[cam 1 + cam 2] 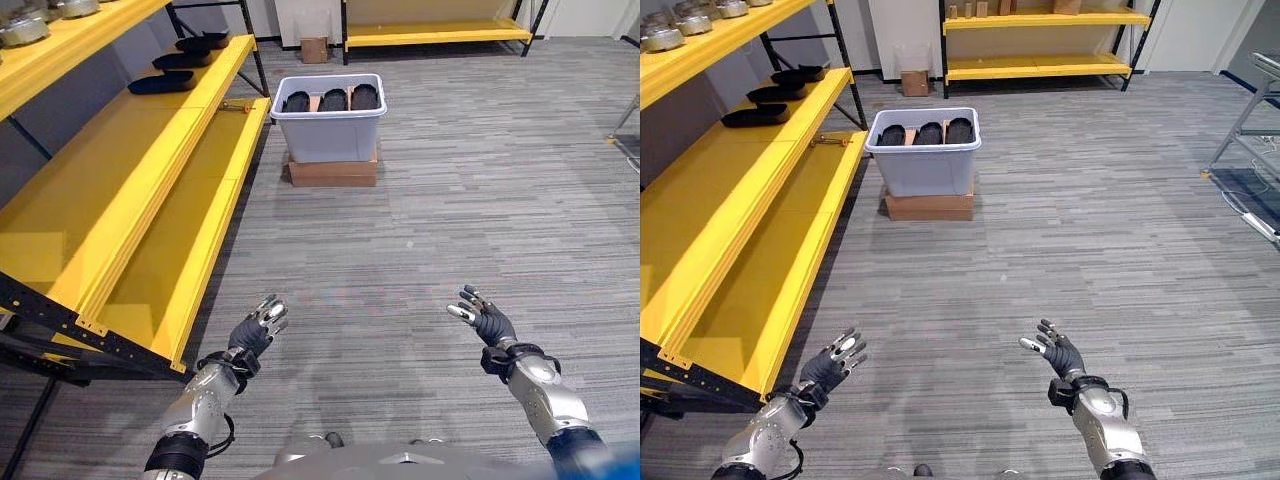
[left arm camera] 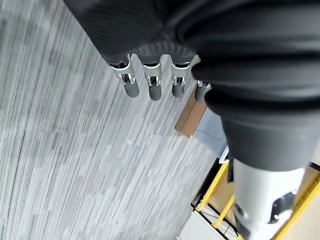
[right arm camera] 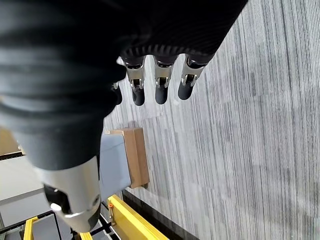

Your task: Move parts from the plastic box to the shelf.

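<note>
Box (image 1: 329, 133): grey, smooth plastic. Shelf (image 1: 130, 190): yellow, glossy painted boards. Parts (image 1: 333, 100): matt black. Carton (image 1: 333, 170): cardboard. Floor (image 1: 480, 210): rough striped carpet.

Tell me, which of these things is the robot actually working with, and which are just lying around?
Part of the job:
- grey plastic box
- black parts inside it
- yellow shelf, three black parts already there
- both robot hands, left and right, open and empty

Lying about:
- cardboard box
- far shelf
</note>
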Robot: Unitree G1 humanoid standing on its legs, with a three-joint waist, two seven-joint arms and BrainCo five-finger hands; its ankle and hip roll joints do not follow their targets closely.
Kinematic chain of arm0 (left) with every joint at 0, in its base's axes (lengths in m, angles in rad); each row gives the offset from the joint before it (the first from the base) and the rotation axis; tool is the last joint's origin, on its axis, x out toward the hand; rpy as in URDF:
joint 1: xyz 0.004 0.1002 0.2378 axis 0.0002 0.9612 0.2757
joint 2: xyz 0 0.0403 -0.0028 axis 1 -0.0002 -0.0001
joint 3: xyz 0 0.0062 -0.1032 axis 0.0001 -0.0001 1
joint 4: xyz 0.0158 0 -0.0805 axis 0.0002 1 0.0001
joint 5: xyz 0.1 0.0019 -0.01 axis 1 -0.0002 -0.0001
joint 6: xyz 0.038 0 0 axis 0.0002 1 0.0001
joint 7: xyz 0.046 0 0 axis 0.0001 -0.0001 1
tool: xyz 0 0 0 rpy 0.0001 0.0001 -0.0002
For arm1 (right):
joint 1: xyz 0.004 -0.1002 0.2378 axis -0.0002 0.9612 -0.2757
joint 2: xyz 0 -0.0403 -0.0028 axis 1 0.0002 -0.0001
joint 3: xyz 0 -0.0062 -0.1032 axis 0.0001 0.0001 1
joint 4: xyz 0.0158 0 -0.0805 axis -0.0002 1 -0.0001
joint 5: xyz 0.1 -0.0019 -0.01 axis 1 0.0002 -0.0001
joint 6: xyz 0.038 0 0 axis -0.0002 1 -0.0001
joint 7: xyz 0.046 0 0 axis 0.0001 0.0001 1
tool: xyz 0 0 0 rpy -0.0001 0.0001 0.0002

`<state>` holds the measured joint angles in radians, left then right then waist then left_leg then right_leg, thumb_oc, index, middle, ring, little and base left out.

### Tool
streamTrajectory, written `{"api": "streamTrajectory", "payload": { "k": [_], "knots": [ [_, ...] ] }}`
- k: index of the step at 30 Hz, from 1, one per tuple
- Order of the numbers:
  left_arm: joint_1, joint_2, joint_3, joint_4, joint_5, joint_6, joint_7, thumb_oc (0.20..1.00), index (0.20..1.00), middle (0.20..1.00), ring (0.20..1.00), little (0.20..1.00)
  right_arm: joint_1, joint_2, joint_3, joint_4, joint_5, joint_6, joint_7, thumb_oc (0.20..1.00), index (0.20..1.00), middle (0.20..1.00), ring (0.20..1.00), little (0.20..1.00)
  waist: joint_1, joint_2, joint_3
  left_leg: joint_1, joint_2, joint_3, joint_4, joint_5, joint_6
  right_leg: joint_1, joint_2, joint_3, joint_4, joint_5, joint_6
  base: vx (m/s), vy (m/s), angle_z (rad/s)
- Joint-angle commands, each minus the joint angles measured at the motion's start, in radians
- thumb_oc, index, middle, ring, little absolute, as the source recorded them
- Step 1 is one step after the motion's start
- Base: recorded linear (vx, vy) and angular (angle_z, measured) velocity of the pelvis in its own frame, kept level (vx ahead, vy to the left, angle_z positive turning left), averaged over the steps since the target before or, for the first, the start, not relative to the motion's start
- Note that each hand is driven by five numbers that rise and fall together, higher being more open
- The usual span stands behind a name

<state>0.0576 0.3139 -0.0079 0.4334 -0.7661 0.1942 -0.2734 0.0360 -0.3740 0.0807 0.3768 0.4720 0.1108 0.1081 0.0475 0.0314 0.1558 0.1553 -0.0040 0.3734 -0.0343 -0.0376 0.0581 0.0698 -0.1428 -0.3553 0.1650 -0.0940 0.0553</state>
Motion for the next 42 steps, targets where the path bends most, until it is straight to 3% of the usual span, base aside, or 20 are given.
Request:
{"api": "streamTrajectory", "payload": {
  "k": [1,2,3,5,7,8,9,13,17,19,25,27,29,31,33,36,38,40,42],
  "knots": [
    [-0.033,0.058,-0.006,-0.013,0.026,-0.011,-0.043,1.000,1.000,1.000,1.000,1.000,-0.053,-0.008,0.001,-0.041,-0.033,-0.026,0.019,1.000,1.000,1.000,1.000,1.000,0.016,-0.035,-0.010,-0.037,-0.001,-0.044,0.040,-0.001,-0.024,-0.022,-0.076,0.025,0.148,0.093,0.121,-0.02,0.322,-0.02],
    [-0.043,0.056,-0.026,-0.005,0.022,-0.012,-0.042,1.000,1.000,1.000,1.000,1.000,-0.071,-0.013,0.007,-0.039,-0.026,-0.025,0.006,1.000,1.000,1.000,1.000,1.000,0.016,-0.029,0.002,-0.030,-0.016,-0.041,0.037,-0.014,-0.004,-0.106,-0.123,0.010,0.298,0.148,0.145,0.00,0.311,0.10],
    [-0.043,0.055,-0.036,-0.005,0.004,-0.009,-0.033,1.000,1.000,1.000,1.000,1.000,-0.084,-0.011,0.005,-0.037,-0.017,-0.021,0.000,1.000,1.000,1.000,1.000,1.000,0.013,-0.031,0.023,-0.013,-0.032,-0.038,0.032,-0.031,0.005,-0.162,-0.132,0.008,0.339,0.197,0.160,0.08,0.182,0.26],
    [-0.037,0.066,-0.043,-0.015,0.021,0.000,-0.035,1.000,1.000,1.000,1.000,1.000,-0.072,0.001,-0.003,-0.048,-0.033,-0.031,-0.010,1.000,1.000,1.000,1.000,1.000,-0.011,-0.049,0.054,0.007,-0.039,-0.060,0.048,-0.064,-0.005,-0.182,-0.099,0.036,0.208,0.231,0.161,0.18,-0.029,0.05],
    [-0.034,0.062,-0.056,-0.020,0.010,0.004,-0.036,1.000,1.000,1.000,1.000,1.000,-0.057,0.004,-0.006,-0.062,-0.058,-0.047,-0.020,1.000,1.000,1.000,1.000,1.000,-0.026,-0.067,0.063,0.022,-0.049,-0.076,0.052,-0.087,-0.011,-0.199,-0.102,0.036,0.071,0.286,0.169,0.18,-0.087,0.35],
    [-0.033,0.061,-0.057,-0.021,0.008,0.005,-0.036,1.000,1.000,1.000,1.000,1.000,-0.056,0.003,-0.006,-0.062,-0.059,-0.048,-0.021,1.000,1.000,1.000,1.000,1.000,-0.028,-0.065,0.066,0.028,-0.048,-0.078,0.052,-0.091,-0.011,-0.194,-0.102,0.034,0.066,0.287,0.170,0.34,-0.082,0.82],
    [-0.023,0.059,-0.070,-0.025,0.002,-0.001,-0.022,1.000,1.000,1.000,1.000,1.000,-0.052,0.002,-0.009,-0.064,-0.055,-0.049,-0.019,1.000,1.000,1.000,1.000,1.000,-0.035,-0.075,0.073,0.058,-0.058,-0.101,0.048,-0.128,-0.014,-0.219,-0.113,0.028,-0.035,0.335,0.192,0.42,-0.078,0.83],
    [-0.005,0.057,-0.088,-0.030,-0.017,-0.011,-0.029,1.000,1.000,1.000,1.000,1.000,-0.046,0.000,0.000,-0.057,-0.097,-0.055,-0.024,1.000,1.000,1.000,1.000,1.000,-0.039,-0.076,0.082,0.076,-0.058,-0.117,0.064,-0.155,-0.008,-0.236,-0.119,0.025,-0.079,0.356,0.194,0.33,-0.064,0.11],
    [0.007,0.051,-0.118,-0.051,0.007,-0.009,-0.030,1.000,1.000,1.000,1.000,1.000,-0.026,-0.004,0.009,-0.055,-0.094,-0.065,-0.067,1.000,1.000,1.000,1.000,1.000,-0.041,-0.090,0.076,0.053,-0.047,-0.102,0.143,-0.174,-0.002,-0.211,-0.113,0.010,-0.054,0.306,0.177,0.36,-0.110,0.12],
    [0.006,0.048,-0.132,-0.055,0.027,-0.016,-0.023,1.000,1.000,1.000,1.000,1.000,-0.035,-0.014,0.014,-0.031,-0.052,-0.068,-0.105,1.000,1.000,1.000,1.000,1.000,-0.027,-0.091,0.063,0.040,-0.025,-0.069,0.211,-0.196,-0.008,-0.177,-0.113,-0.043,-0.022,0.249,0.143,0.39,-0.124,-0.18],
    [0.019,0.030,-0.117,-0.068,0.011,0.001,-0.013,1.000,1.000,1.000,1.000,1.000,-0.055,-0.039,0.003,0.003,-0.090,-0.059,-0.223,1.000,1.000,1.000,1.000,1.000,-0.024,-0.085,0.020,0.008,0.023,-0.034,0.349,-0.234,-0.040,-0.100,-0.061,-0.024,-0.016,0.153,0.079,0.44,-0.119,-0.19],
    [0.020,0.026,-0.117,-0.071,0.008,-0.002,-0.006,1.000,1.000,1.000,1.000,1.000,-0.052,-0.041,0.000,0.002,-0.114,-0.065,-0.259,1.000,1.000,1.000,1.000,1.000,-0.027,-0.084,0.012,0.000,0.033,-0.028,0.371,-0.225,-0.049,-0.089,-0.048,-0.019,-0.029,0.144,0.070,0.26,-0.103,-0.33],
    [0.024,0.018,-0.114,-0.072,-0.006,-0.016,0.003,1.000,1.000,1.000,1.000,1.000,-0.047,-0.045,-0.011,-0.009,-0.129,-0.073,-0.349,1.000,1.000,1.000,1.000,1.000,-0.032,-0.080,-0.005,-0.033,0.059,-0.024,0.452,-0.178,-0.083,-0.063,-0.015,-0.010,-0.063,0.116,0.042,0.30,-0.144,-0.31],
    [0.025,0.014,-0.112,-0.074,-0.007,-0.021,0.008,1.000,1.000,1.000,1.000,1.000,-0.044,-0.047,-0.016,-0.015,-0.138,-0.067,-0.380,1.000,1.000,1.000,1.000,1.000,-0.035,-0.076,-0.009,-0.057,0.072,-0.021,0.508,-0.155,-0.097,-0.053,0.000,-0.007,-0.070,0.093,0.021,0.22,-0.115,-0.22],
    [0.026,0.013,-0.110,-0.072,0.004,-0.031,0.009,1.000,1.000,1.000,1.000,1.000,-0.038,-0.048,-0.022,-0.022,-0.136,-0.053,-0.379,1.000,1.000,1.000,1.000,1.000,-0.039,-0.070,-0.013,-0.072,0.084,-0.015,0.548,-0.136,-0.113,-0.047,0.015,-0.008,-0.075,0.077,0.003,0.20,-0.105,-0.23],
    [0.025,0.007,-0.106,-0.066,0.005,-0.062,-0.002,1.000,1.000,1.000,1.000,1.000,-0.020,-0.051,-0.025,-0.026,-0.152,-0.045,-0.352,1.000,1.000,1.000,1.000,1.000,-0.053,-0.055,-0.025,-0.086,0.105,0.006,0.680,-0.054,-0.163,-0.037,0.047,-0.022,-0.080,0.032,-0.043,0.17,-0.101,-0.21],
    [0.021,0.006,-0.100,-0.070,-0.001,-0.071,0.003,1.000,1.000,1.000,1.000,1.000,-0.012,-0.052,-0.023,-0.029,-0.160,-0.045,-0.340,1.000,1.000,1.000,1.000,1.000,-0.056,-0.053,-0.021,-0.134,0.116,0.006,0.770,-0.031,-0.171,-0.032,0.056,-0.017,-0.081,0.026,-0.056,0.11,-0.085,-0.14],
    [0.016,0.004,-0.093,-0.069,-0.008,-0.075,0.006,1.000,1.000,1.000,1.000,1.000,-0.010,-0.051,-0.019,-0.028,-0.170,-0.047,-0.330,1.000,1.000,1.000,1.000,1.000,-0.060,-0.051,-0.017,-0.147,0.127,0.013,0.790,-0.035,-0.170,-0.035,0.059,-0.011,-0.075,0.022,-0.060,0.09,-0.010,-0.10],
    [0.008,0.005,-0.080,-0.080,-0.011,-0.079,0.029,1.000,1.000,1.000,1.000,1.000,-0.009,-0.041,-0.005,-0.030,-0.181,-0.044,-0.309,1.000,1.000,1.000,1.000,1.000,-0.071,-0.047,-0.008,-0.127,0.148,0.045,0.650,-0.056,-0.154,-0.043,0.059,-0.010,-0.054,0.014,-0.049,0.13,0.078,-0.19]
  ]
}}
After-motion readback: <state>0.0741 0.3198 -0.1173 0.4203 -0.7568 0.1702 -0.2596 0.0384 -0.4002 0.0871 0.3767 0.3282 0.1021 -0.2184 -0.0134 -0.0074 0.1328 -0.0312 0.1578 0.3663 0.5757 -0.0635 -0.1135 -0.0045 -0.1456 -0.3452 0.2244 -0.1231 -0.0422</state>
